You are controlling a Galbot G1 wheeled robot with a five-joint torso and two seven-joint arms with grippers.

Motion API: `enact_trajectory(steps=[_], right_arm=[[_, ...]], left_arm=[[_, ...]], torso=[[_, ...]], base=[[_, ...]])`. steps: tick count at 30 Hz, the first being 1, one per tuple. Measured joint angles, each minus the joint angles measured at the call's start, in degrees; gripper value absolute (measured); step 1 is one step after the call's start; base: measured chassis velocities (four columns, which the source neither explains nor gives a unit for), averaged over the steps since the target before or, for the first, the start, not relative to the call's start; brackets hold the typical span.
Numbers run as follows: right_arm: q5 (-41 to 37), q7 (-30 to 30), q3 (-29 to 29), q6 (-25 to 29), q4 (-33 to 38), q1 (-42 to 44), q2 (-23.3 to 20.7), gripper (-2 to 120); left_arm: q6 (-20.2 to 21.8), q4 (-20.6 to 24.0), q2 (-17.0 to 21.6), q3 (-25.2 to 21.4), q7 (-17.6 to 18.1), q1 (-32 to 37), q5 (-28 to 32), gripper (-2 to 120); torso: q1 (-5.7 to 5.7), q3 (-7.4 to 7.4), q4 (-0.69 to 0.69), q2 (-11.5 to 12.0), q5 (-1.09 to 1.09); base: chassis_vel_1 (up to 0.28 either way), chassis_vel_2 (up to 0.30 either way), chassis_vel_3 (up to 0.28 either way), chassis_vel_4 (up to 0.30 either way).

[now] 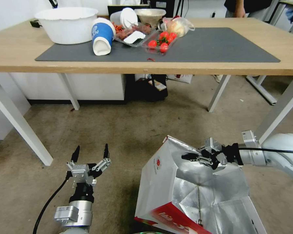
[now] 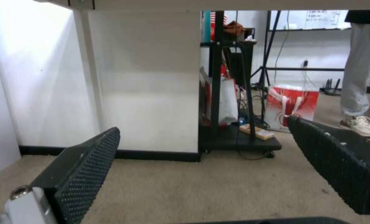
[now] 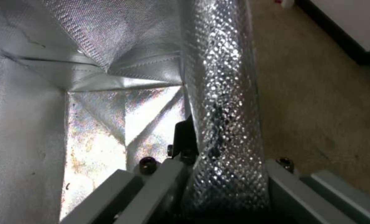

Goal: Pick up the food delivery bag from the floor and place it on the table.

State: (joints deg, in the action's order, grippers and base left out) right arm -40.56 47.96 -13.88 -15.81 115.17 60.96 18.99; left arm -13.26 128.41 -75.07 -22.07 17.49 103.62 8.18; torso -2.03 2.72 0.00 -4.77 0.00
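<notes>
My right claw [image 1: 193, 158] is clamped on the food delivery bag [image 1: 172, 188] wall, I think; left claw [image 1: 90, 152] spread at 7 o'clock over floor [image 1: 127, 130]; cluttered surface [image 1: 218, 66] at 12.

food delivery bag [image 1: 172, 191] base cut off, logo unreadable

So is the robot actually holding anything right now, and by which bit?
Yes: the right gripper is shut on the foil-lined top edge of the food delivery bag. The left gripper is open above the floor, holding nothing.
</notes>
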Motion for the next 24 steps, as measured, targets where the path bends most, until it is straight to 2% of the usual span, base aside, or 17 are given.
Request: enact_trajectory(steps=[24], right_arm=[[-0.5,0.3,-2.0,0.3,0.3,1.3,-0.7,0]], left_arm=[[0.5,0.5,0.0,0.0,-0.3,0.1,0.0,100]], torso=[[-0.96,5.1,0.0,-6.0,0.0]], base=[[0.0,0.0,0.0,0.0]])
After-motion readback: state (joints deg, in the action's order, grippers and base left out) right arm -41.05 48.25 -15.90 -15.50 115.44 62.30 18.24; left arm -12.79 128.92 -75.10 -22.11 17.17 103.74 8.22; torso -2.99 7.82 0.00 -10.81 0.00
